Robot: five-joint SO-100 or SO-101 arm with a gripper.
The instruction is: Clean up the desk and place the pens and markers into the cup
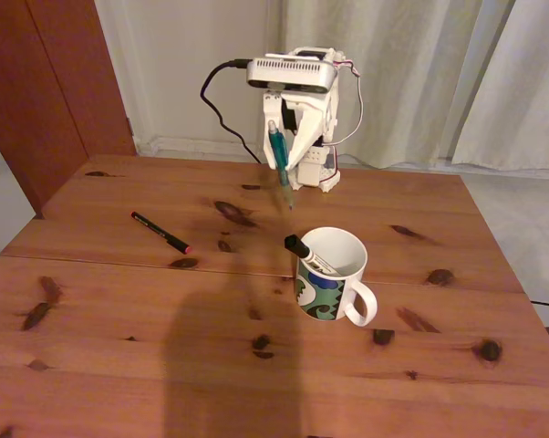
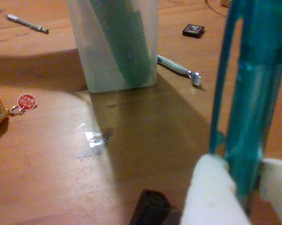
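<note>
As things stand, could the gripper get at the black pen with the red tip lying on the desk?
Probably not yet. The gripper is shut on the teal pen, held up above the desk. The black pen lies in the open on bare wood, apart from the cup, so only the occupied gripper stands in the way.

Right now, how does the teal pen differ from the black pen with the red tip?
The teal pen is clamped in the claw, hanging tip-down in the air behind the cup; the black pen lies flat on the desk, ungripped. The teal pen is see-through teal; the black pen is dark with a red tip. In the fixed view, the teal pen is near the middle, the black pen to the left. Both are slim and outside the cup.
</note>
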